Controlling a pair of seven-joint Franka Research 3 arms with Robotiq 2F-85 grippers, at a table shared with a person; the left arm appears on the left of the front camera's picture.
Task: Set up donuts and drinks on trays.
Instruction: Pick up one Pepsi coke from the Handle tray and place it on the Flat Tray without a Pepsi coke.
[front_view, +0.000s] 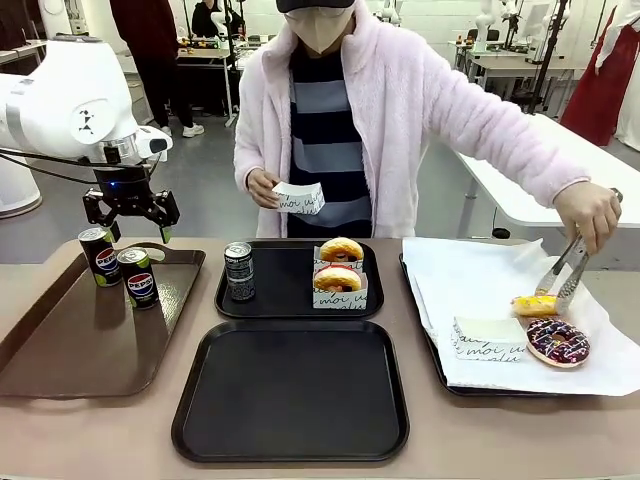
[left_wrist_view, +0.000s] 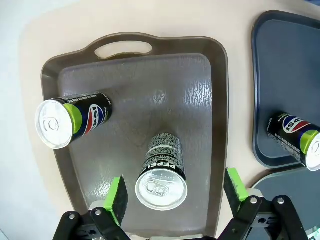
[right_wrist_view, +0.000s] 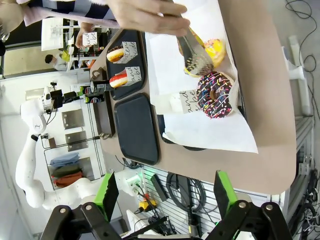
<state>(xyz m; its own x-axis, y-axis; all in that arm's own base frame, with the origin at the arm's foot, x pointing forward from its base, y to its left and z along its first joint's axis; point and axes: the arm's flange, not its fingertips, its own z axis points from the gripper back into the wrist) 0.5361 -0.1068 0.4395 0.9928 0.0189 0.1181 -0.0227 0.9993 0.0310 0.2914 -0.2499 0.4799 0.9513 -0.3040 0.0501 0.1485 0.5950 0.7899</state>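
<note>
My left gripper (front_view: 140, 232) hangs open over the glossy brown tray (front_view: 60, 350), where two Pepsi cans (front_view: 98, 255) (front_view: 137, 277) stand. In the left wrist view the nearer can (left_wrist_view: 162, 172) stands below and between my open gripper's (left_wrist_view: 176, 189) green pads, untouched. The far black tray (front_view: 300, 305) holds a grey-print can (front_view: 239, 271) and two sleeved donuts (front_view: 340, 250) (front_view: 338, 280). A second black tray (front_view: 290, 440) lies nearer me. The person's tongs (front_view: 565, 275) grip a yellow donut (front_view: 535, 305) beside a chocolate-sprinkle donut (front_view: 557, 342). My right gripper (right_wrist_view: 165, 195) is open, off the table's side.
The person's other hand holds a paper sleeve (front_view: 298, 197) above the far edge. A white-paper-lined tray (front_view: 480, 270) at the right carries the loose donuts and a spare sleeve (front_view: 487, 338). The brown tray's handle (left_wrist_view: 122, 49) points away from my left gripper.
</note>
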